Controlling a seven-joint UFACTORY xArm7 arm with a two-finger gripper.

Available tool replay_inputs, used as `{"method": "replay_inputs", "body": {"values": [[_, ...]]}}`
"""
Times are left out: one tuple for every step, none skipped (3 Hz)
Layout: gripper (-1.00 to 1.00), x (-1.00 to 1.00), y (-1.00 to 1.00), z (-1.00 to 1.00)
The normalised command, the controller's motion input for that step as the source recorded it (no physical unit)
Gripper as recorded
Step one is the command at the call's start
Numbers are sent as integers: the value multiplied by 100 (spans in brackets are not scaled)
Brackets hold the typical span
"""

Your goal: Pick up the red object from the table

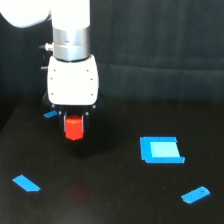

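The red object is a small red-orange block held between the dark fingers of my gripper, just under the white gripper body. The jaws are closed against its sides. The block hangs a little above the black table, over the exterior view's left half, with a faint reddish reflection on the surface below it. The fingertips are mostly hidden behind the block and the gripper body.
Flat blue pieces lie on the table: a square one at the right, a small one at the lower right, one at the lower left, and a sliver beside the gripper. A dark curtain hangs behind.
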Motion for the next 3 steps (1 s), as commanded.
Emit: {"method": "replay_inputs", "body": {"values": [[-100, 13, 0, 88], [-99, 9, 3, 88], [-100, -6, -2, 71]]}}
